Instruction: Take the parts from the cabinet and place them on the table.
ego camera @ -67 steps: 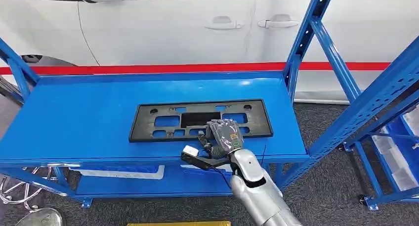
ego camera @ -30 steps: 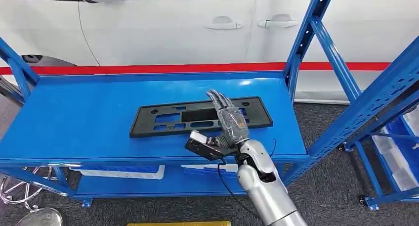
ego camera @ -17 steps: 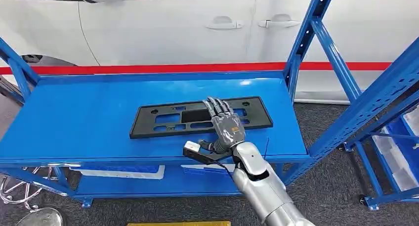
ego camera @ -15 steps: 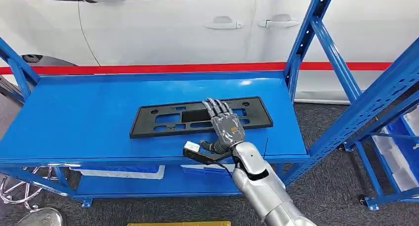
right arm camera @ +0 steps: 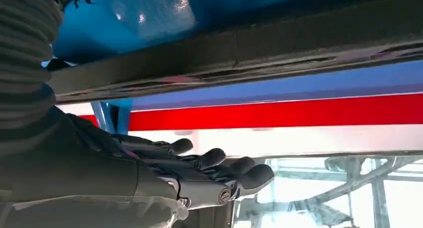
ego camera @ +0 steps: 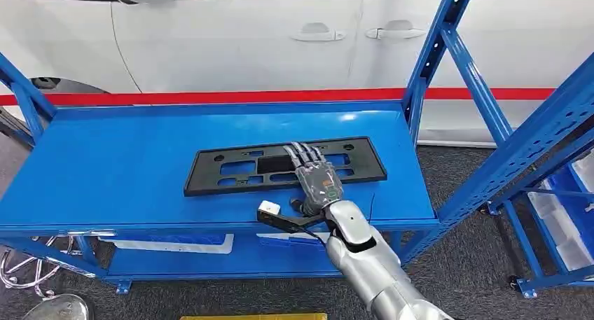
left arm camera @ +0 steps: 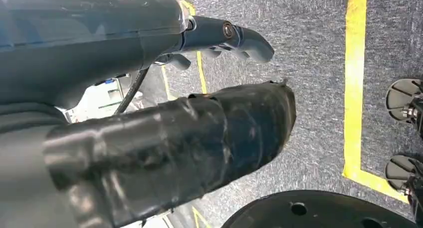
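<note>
head view shows the black part (ego camera: pixel 284 164) lying flat on the blue tabletop (ego camera: pixel 105 173), and the right hand (ego camera: pixel 319 180) is above its near edge with fingers (ego camera: pixel 301 154) spread and holding nothing. i judge the placing step is nearly done, so the next move calls for pulling the hand back toward the near rim. the tabletop has wide free room on the left of the part; the blue posts (ego camera: pixel 434 54) stand near on the right. the left hand (left arm camera: pixel 149 98) hangs over the floor, also holding nothing.

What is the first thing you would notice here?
A flat black plastic frame with cut-out holes lies in the middle of the bright blue metal shelf. The robot's silver right arm reaches up to it, its right hand spread over the frame's near edge. Behind stands a white car.
</note>
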